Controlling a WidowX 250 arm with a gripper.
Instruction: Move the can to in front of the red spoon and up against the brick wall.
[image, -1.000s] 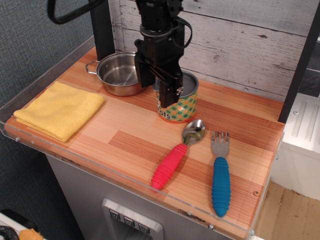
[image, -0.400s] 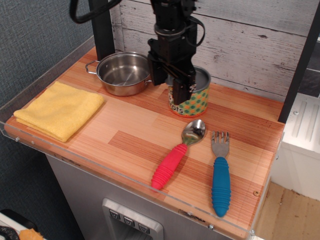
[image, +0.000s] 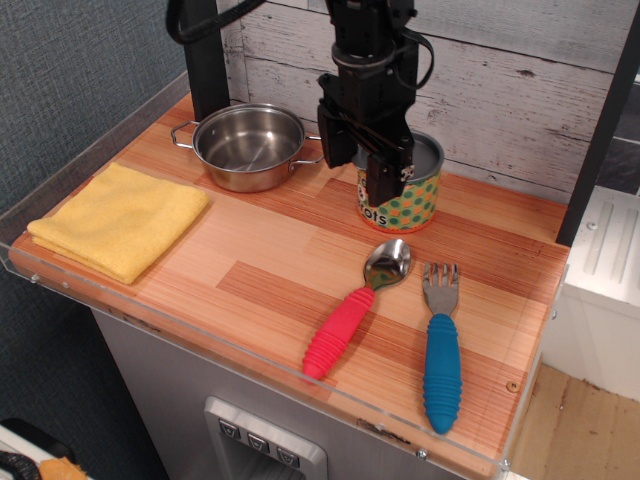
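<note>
My gripper (image: 372, 165), closed on the can (image: 405, 198) at upper centre, near the plank wall (image: 520, 90) above the red spoon (image: 358, 306); pushing further could jam it against the wall and tip it.

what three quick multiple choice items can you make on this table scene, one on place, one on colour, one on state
1. Where does the can stand?
A. on the yellow cloth
B. by the plank wall, behind the spoon's bowl
C. inside the steel pot

2. What colour is the fork's handle?
A. blue
B. green
C. black

3. What is the gripper doing?
A. resting on the cloth
B. lifting the fork
C. at the can, jaws down over its near side

Key: 1 B, the can sits close to the wall, beyond the red spoon. 2 A, the ribbed handle is blue. 3 C, the jaws overlap the can's rim and label.
</note>
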